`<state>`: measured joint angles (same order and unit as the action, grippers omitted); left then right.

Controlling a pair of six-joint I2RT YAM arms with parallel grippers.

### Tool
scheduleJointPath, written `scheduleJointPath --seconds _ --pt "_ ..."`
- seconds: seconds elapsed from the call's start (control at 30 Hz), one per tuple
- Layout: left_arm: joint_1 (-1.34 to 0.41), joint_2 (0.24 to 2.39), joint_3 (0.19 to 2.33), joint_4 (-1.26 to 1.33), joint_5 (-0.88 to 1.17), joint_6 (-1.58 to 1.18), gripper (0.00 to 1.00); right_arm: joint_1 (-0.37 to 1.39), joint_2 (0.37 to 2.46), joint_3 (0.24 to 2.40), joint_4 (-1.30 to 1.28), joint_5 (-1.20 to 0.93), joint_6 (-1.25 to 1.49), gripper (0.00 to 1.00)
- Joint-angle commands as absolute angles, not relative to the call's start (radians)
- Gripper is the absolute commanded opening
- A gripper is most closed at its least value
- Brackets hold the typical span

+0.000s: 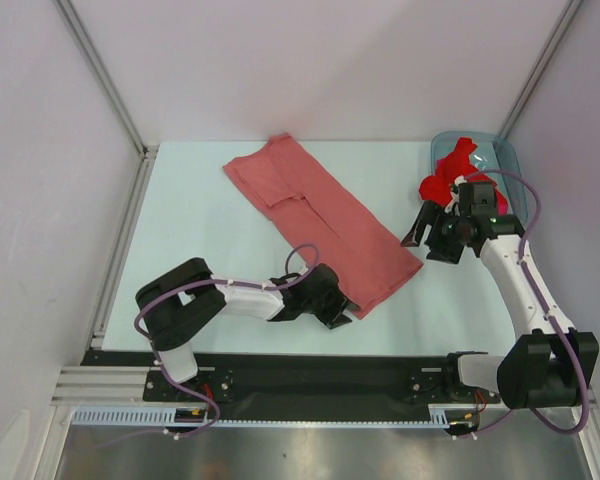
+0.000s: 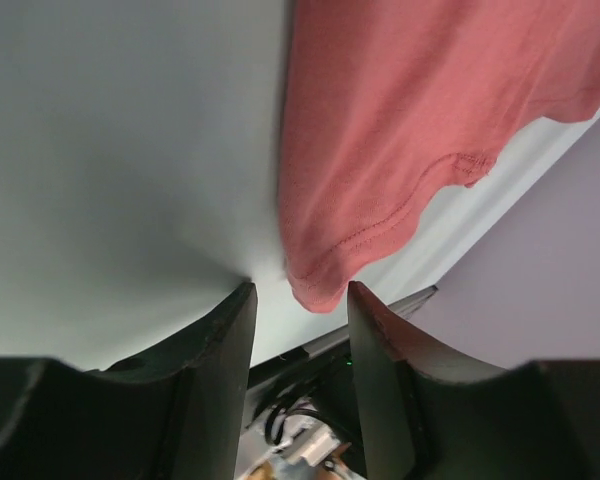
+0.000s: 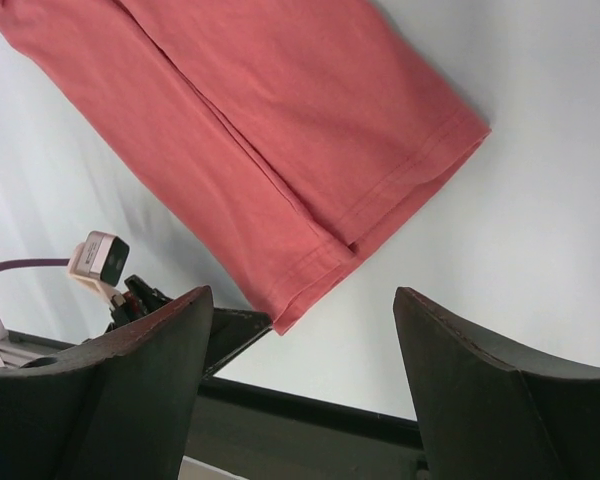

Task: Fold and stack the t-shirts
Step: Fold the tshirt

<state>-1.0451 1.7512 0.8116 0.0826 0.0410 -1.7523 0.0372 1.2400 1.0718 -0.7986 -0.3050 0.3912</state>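
Observation:
A muted salmon-pink t-shirt (image 1: pixel 325 215) lies folded lengthwise in a long diagonal strip on the table. My left gripper (image 1: pixel 344 313) is open at the strip's near corner; in the left wrist view (image 2: pixel 300 292) that hemmed corner (image 2: pixel 318 288) sits between the fingertips, jaws apart. My right gripper (image 1: pixel 426 232) is open and empty, held above the table to the right of the strip. Its wrist view (image 3: pixel 302 292) looks down on the strip's near end (image 3: pixel 280 150). Brighter red t-shirts (image 1: pixel 448 176) lie bunched in and over the bin.
A translucent blue-grey plastic bin (image 1: pixel 506 160) stands at the back right by the wall. Metal frame posts run along both sides. A black rail (image 1: pixel 310 372) lines the near table edge by the arm bases.

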Motion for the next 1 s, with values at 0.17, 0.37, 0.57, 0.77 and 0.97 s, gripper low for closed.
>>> scheduleJointPath --seconds 0.17,0.37,0.57,0.77,0.97 --pt "-1.052 1.807 0.811 0.13 0.058 -1.859 0.46 0.066 1.21 1.054 -0.802 -0.307 0.376 0.8" --pt "-1.052 1.855 0.799 0.161 0.077 -1.867 0.24 0.086 1.209 1.054 -0.81 -0.296 0.368 0.8" --pt "-1.04 1.793 0.692 0.14 0.069 -1.858 0.0 0.109 1.212 1.048 -0.816 -0.288 0.353 0.8" --pt "-1.029 1.645 0.606 -0.072 0.058 -1.743 0.0 0.159 1.264 1.002 -0.821 -0.324 0.334 0.8" --pt "-1.026 1.374 0.418 -0.227 0.029 -1.736 0.0 0.273 1.278 0.908 -0.787 -0.337 0.353 0.8"
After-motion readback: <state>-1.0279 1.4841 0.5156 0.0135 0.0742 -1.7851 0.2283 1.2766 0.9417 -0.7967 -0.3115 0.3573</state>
